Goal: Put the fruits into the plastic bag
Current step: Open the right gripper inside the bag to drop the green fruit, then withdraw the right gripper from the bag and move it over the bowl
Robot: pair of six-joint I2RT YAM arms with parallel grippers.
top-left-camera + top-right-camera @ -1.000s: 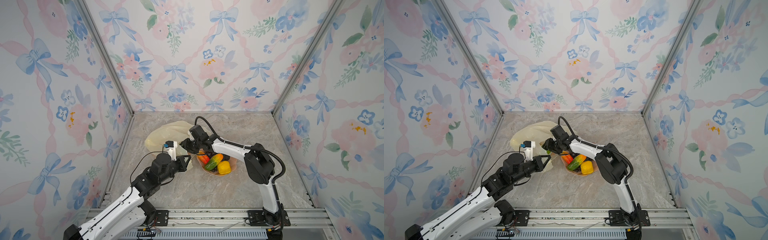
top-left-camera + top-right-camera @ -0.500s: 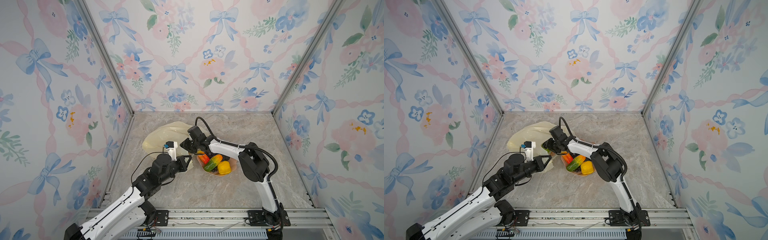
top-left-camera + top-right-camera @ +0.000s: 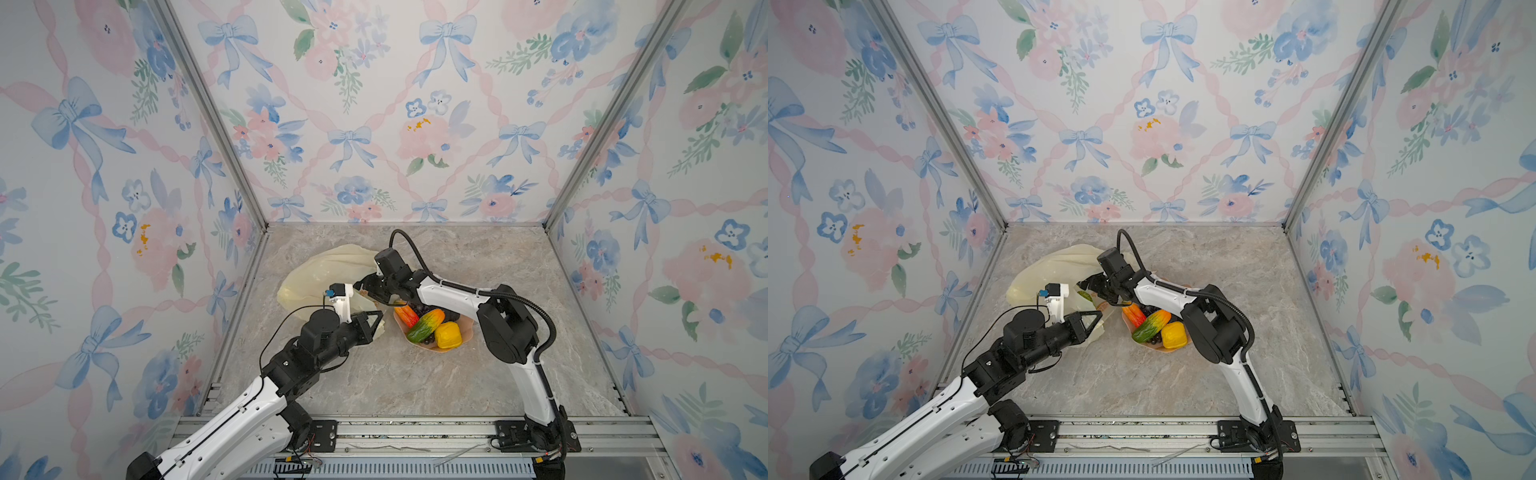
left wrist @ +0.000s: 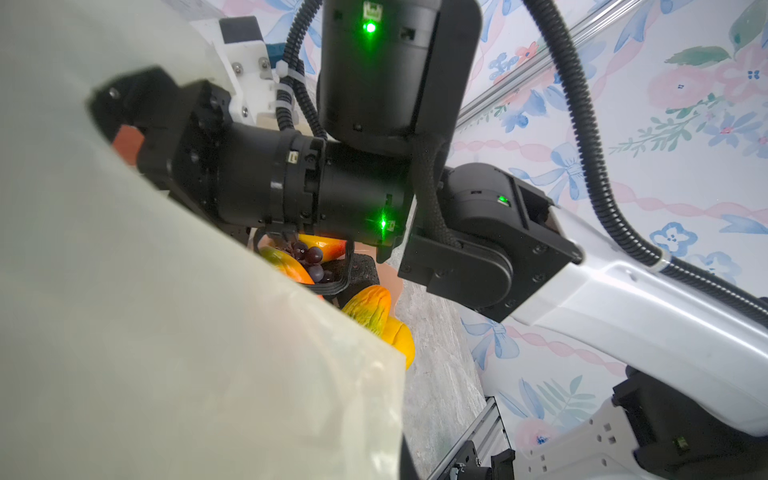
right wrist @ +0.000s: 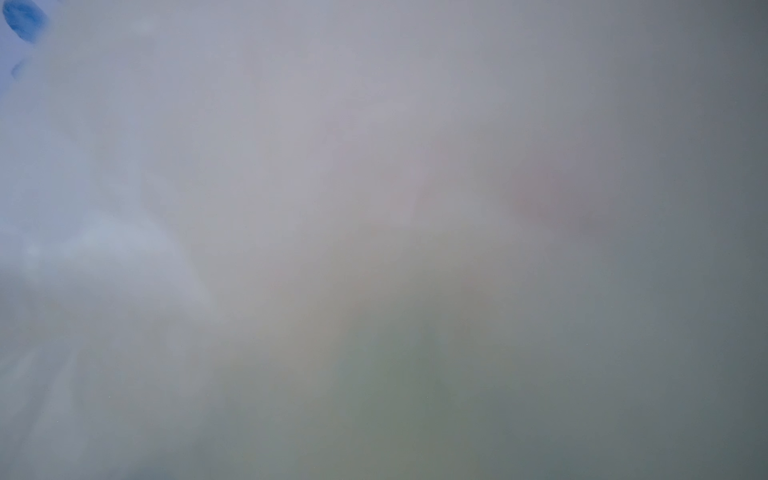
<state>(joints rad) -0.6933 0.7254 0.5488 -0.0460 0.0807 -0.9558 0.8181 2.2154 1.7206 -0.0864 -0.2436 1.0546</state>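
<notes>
- The plastic bag (image 3: 328, 270) lies slumped on the worktop (image 3: 415, 382) at the back left. Its mouth faces the dish and is lifted at one edge only. The film looks thin and limp. If that edge sags, the mouth may fold shut and a fruit would land on the bag, not in it.
- The right gripper (image 3: 366, 287) reaches into the bag's mouth. Film hides its jaws; they are spread, but I cannot tell whether they are pinching anything. Its wrist view gives only a pale haze, probably film against the lens. On the way out it could snag the film, drag the bag along, or pull it from the other grip.
- The left gripper (image 3: 374, 321) has its jaws pressed together on the bag's near edge. So small a pinch on slick film may slip under a tug.
- The pink dish (image 3: 466, 329) sits just beside the bag's mouth, and the right arm passes above its far side. A low sweep could shove or tip it.
- In the dish, heaped and touching, lie the green-orange oblong piece (image 3: 426, 325), the yellow lemon (image 3: 448, 335), a red-yellow mango (image 3: 406, 316) and the grape bunch (image 4: 309, 257).
- All are glossy and rounded, so any of them may squirt from the jaws and roll away.
- The grapes lie lowest, and reaching for them may nudge a neighbour over the rim.
</notes>
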